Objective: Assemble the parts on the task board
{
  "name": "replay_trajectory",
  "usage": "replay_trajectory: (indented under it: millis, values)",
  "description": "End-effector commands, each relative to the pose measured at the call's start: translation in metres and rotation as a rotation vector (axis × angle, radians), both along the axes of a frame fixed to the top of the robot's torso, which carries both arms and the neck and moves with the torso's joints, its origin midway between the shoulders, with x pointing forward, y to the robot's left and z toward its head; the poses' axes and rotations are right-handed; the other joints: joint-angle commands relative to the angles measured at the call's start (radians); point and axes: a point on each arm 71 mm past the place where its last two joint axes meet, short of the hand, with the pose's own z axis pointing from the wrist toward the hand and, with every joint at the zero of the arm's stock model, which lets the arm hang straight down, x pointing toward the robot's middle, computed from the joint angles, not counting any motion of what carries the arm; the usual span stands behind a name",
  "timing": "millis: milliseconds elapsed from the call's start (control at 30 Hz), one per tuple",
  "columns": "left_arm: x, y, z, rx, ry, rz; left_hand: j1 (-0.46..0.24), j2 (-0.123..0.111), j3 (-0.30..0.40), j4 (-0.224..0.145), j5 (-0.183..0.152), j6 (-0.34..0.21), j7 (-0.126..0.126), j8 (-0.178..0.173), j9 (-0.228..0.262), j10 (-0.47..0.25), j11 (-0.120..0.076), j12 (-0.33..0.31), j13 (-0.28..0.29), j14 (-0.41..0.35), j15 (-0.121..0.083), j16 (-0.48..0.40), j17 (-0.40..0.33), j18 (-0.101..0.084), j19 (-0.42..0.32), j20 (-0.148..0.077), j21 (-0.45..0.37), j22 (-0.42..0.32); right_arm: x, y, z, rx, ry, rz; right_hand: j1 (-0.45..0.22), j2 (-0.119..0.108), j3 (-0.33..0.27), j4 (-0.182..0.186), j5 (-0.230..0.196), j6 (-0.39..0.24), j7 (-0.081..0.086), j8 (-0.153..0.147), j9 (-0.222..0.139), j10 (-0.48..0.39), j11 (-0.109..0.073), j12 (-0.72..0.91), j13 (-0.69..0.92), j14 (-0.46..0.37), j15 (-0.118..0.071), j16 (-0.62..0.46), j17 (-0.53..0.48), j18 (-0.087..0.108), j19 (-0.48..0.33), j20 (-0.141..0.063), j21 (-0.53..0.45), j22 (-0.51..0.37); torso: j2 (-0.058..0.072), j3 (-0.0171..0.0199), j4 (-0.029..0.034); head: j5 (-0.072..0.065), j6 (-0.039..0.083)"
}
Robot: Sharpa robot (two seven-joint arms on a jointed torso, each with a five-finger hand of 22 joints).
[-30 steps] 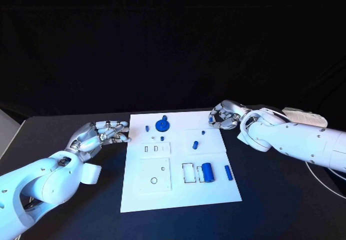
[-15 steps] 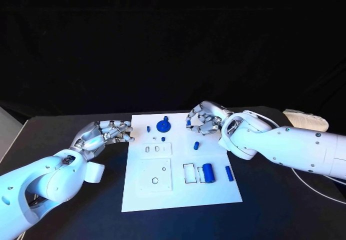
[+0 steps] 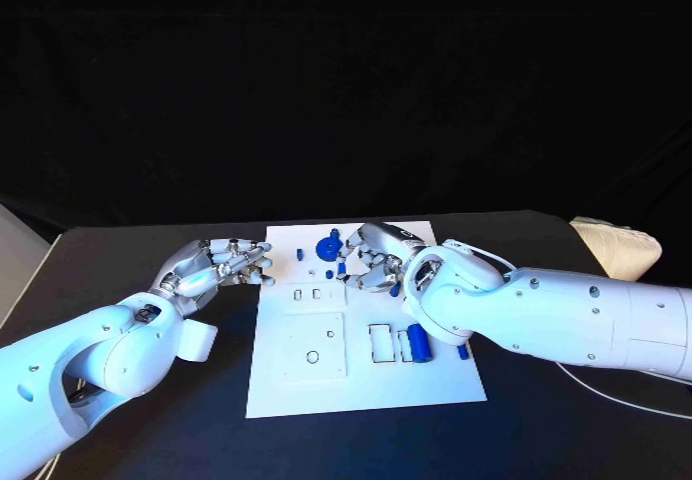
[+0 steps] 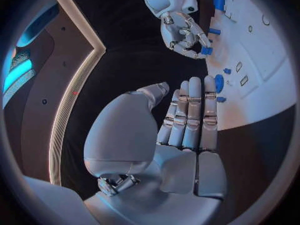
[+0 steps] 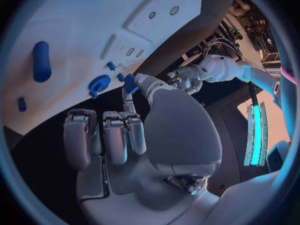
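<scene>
My right robot hand hangs over the far middle of the task board, and between thumb and a fingertip it pinches a small blue part; my other fingers on that side are curled in. My left robot hand rests just beside the board's left edge, fingers extended side by side with the thumb apart, holding nothing. As I judge it, the assembly is early: the blue gear sits near the far edge, a couple of small blue pegs lie loose close to it, the long blue cylinder lies by the rectangular cutout near my side, and a slim blue bar shows partly past my forearm. The paired slots and the round hole in the raised tiles look unfilled, so most of the fitting is left, including the piece I carry. The head view shows a bit of blue at my right fingertips; the right wrist view plainly shows the blue part at the fingertips. The left wrist view shows the same pinch from across the board, along with my own left fingers lying flat and bare.
</scene>
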Motion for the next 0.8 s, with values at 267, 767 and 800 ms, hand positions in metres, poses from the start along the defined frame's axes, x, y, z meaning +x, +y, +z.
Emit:
replay_trajectory:
  millis: [267,767,800]
  values:
    - [-0.001,-0.004,-0.001,0.043,0.0,-0.029,0.005,-0.005,-0.019,0.01,-0.003,-0.012,-0.014,0.043,0.011,-0.053,-0.015,0.143,0.111,0.059,-0.023,0.266,0.122,0.011,0.063,-0.044,0.238,0.147,-0.006,0.012,-0.019,-0.084,-0.022,-0.061,-0.009,-0.005,0.001,0.0,0.002,-0.004,-0.002,0.005,0.005,0.106,-0.005,0.003,0.263,0.102,-0.006,0.006,0.263,-0.018,0.071,-0.007,-0.004,0.161,0.003,0.0003,0.0029,0.007,-0.015]
    - [-0.002,-0.005,-0.003,0.077,0.009,-0.047,0.006,-0.017,-0.003,0.026,-0.003,-0.034,-0.026,0.098,0.025,-0.111,-0.031,0.412,0.297,0.284,-0.04,0.551,0.531,0.014,0.043,-0.059,0.498,0.313,-0.008,0.021,-0.029,-0.092,-0.042,-0.073,-0.01,-0.005,0.001,0.0,0.002,-0.004,-0.002,0.006,0.005,0.106,-0.005,0.003,0.263,0.102,-0.006,0.006,0.263,-0.018,0.071,-0.007,-0.004,0.162,0.003,0.0008,-0.0002,0.016,-0.027]
    - [-0.002,-0.006,-0.003,0.079,0.01,-0.049,0.006,-0.017,-0.001,0.028,-0.003,-0.035,-0.026,0.101,0.026,-0.115,-0.031,0.426,0.306,0.29,-0.04,0.558,0.544,0.014,0.041,-0.058,0.507,0.318,-0.008,0.021,-0.03,-0.094,-0.041,-0.074,-0.01,-0.005,0.001,0.0,0.002,-0.004,-0.002,0.006,0.005,0.106,-0.005,0.003,0.263,0.102,-0.006,0.006,0.263,-0.018,0.071,-0.007,-0.004,0.162,0.003,0.0009,0.0,0.016,-0.028]
